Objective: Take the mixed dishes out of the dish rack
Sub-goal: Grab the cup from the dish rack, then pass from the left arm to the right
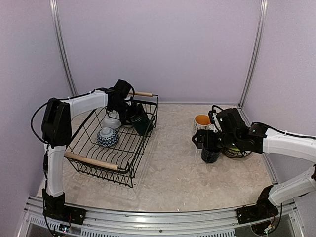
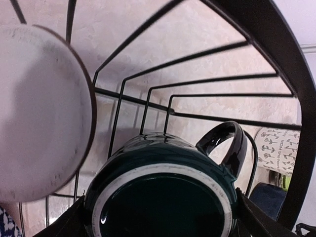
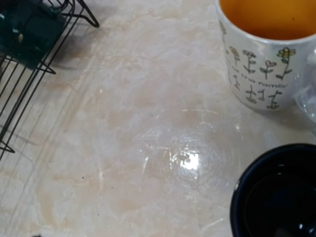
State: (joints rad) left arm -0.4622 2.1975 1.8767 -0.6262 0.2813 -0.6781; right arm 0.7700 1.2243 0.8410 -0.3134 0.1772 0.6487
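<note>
Sideways lies the green mug (image 2: 158,153), base facing left claw (image 2: 160,219); fingers (image 2: 69,224) straddle it, grip unclear.

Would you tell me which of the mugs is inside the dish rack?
The dark green mug; the patterned white mug and the other dark mug stand outside on the table.

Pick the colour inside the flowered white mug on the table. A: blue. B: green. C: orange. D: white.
C: the mug shows an orange inside, seen from above in the right wrist view.
</note>
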